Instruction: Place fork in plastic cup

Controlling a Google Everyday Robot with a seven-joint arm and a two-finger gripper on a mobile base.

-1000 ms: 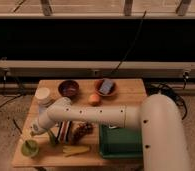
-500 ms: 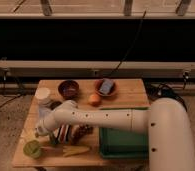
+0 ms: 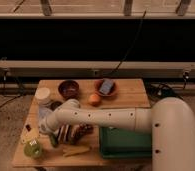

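I am reaching across the counter (image 3: 136,89) with my jaws (image 3: 41,131) at about one o'clock of the plastic cup (image 3: 33,149); they are open, but I cannot tell where the fork is, so I am judging the placing not done

No writing, label or number can be read anywhere here; the gripper (image 3: 45,131) hangs low over the table's (image 3: 131,92) left side, near the plastic cup (image 3: 33,149)
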